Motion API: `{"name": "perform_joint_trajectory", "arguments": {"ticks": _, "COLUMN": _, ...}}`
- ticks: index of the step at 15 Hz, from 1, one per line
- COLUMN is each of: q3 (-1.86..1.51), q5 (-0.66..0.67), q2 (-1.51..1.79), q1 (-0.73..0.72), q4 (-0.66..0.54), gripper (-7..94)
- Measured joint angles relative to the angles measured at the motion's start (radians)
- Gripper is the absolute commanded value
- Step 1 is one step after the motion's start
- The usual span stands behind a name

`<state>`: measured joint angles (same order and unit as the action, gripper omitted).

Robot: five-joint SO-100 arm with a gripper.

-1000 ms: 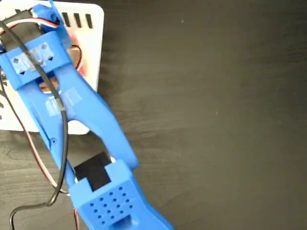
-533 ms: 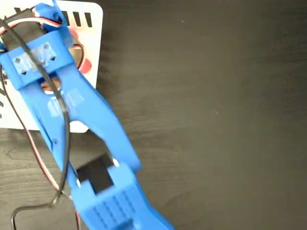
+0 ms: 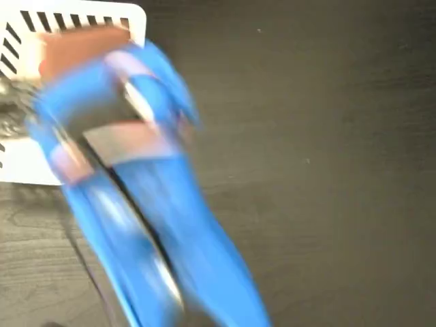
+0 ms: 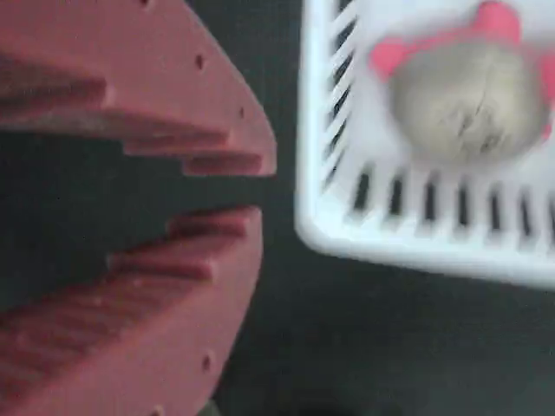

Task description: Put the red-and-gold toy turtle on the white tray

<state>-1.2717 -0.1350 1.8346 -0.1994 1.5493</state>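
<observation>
Both views are smeared. In the fixed view the blue arm (image 3: 157, 225) hides most of the white tray (image 3: 136, 17). In the wrist view the red-and-gold toy turtle (image 4: 468, 95) lies on the tray near its slotted corner. The gripper (image 4: 247, 191), beside the tray, is empty, jaws slightly parted.

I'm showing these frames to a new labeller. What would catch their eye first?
In the fixed view, the blurred blue arm sweeps across the dark table. In the wrist view, the red gripper, empty with a narrow gap between its fingers, fills the left, while the red-and-gold toy turtle lies on the white tray at upper right.
</observation>
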Motion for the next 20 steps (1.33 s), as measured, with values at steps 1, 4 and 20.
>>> {"name": "perform_joint_trajectory", "arguments": {"ticks": 1, "q3": -0.135, "q5": 0.008, "q2": 0.14, "q1": 0.037, "q4": -0.051, "gripper": 0}}
{"name": "perform_joint_trajectory", "arguments": {"ticks": 4, "q3": -0.69, "q5": 0.049, "q2": 0.56, "q1": 0.127, "q4": -0.272, "gripper": 0}}
{"name": "perform_joint_trajectory", "arguments": {"ticks": 20, "q3": -1.658, "q5": 0.087, "q2": 1.408, "q1": 0.199, "q4": -0.278, "gripper": 0}}
